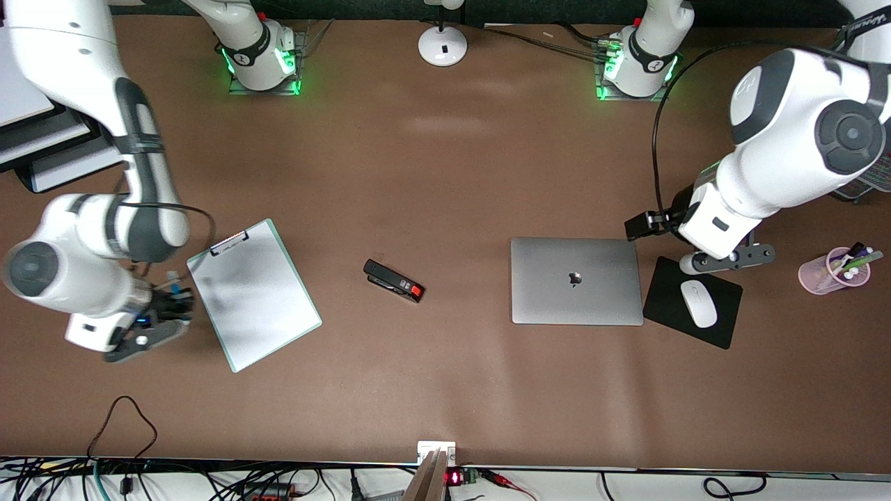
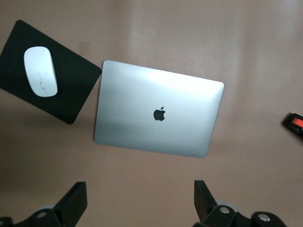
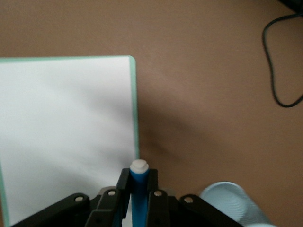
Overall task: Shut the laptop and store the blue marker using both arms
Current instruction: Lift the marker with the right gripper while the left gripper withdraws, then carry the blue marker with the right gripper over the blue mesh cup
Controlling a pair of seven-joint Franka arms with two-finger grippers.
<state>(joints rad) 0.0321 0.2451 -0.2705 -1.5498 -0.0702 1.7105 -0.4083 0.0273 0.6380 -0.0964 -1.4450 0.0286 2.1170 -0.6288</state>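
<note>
The laptop (image 1: pixel 576 280) lies shut on the table, its silver lid with the apple logo facing up (image 2: pixel 158 109). My left gripper (image 1: pixel 727 259) hangs open over the table at the edge of the mousepad, beside the laptop, and nothing is between its fingers (image 2: pixel 139 201). My right gripper (image 1: pixel 167 306) is at the right arm's end of the table, beside the clipboard. It is shut on the blue marker (image 3: pixel 138 191), whose white end sticks out past the fingertips (image 3: pixel 138 176). In the front view the marker is mostly hidden by the hand.
A clipboard (image 1: pixel 254 296) lies by the right gripper. A pale blue mesh cup (image 3: pixel 232 201) stands just beside the held marker. A black stapler (image 1: pixel 393 280) lies mid-table. The white mouse (image 1: pixel 698 303) sits on the black mousepad (image 1: pixel 724 327). A pink pen cup (image 1: pixel 832 271) stands at the left arm's end.
</note>
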